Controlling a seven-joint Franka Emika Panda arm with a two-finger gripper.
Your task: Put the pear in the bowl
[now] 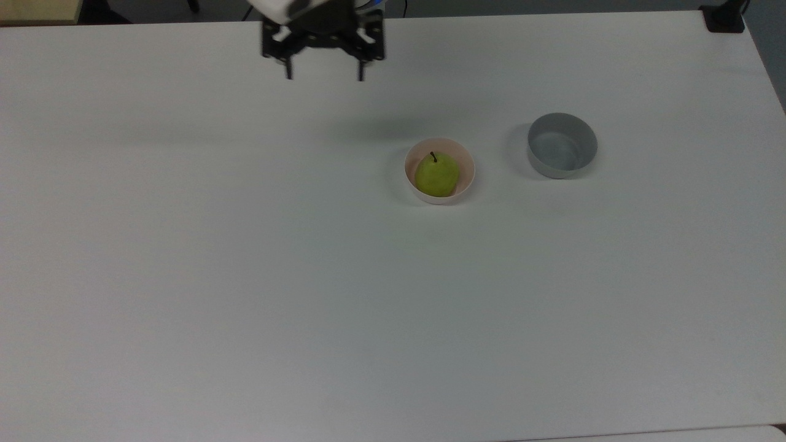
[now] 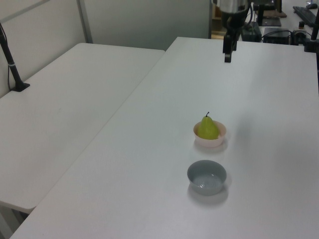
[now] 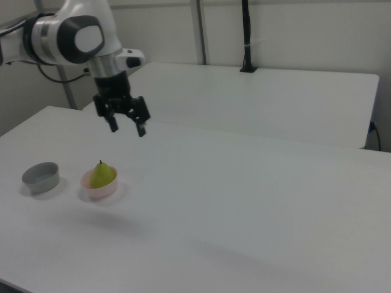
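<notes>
The yellow-green pear (image 1: 436, 175) (image 2: 209, 128) (image 3: 102, 175) stands upright, stem up, inside the pale pink bowl (image 1: 465, 162) (image 2: 213, 142) (image 3: 101, 188) near the table's middle. My gripper (image 1: 323, 75) (image 2: 227, 56) (image 3: 127, 129) hangs open and empty high above the table, well away from the bowl, toward the top view's upper left. Nothing is between its fingers (image 1: 287, 69).
A grey bowl (image 1: 562, 146) (image 2: 206, 177) (image 3: 41, 177) sits empty on the white table (image 1: 245, 276), to the pink bowl's right in the top view. A second white table (image 2: 60, 114) (image 3: 275, 91) stands alongside, with a black post (image 3: 246, 36) on it.
</notes>
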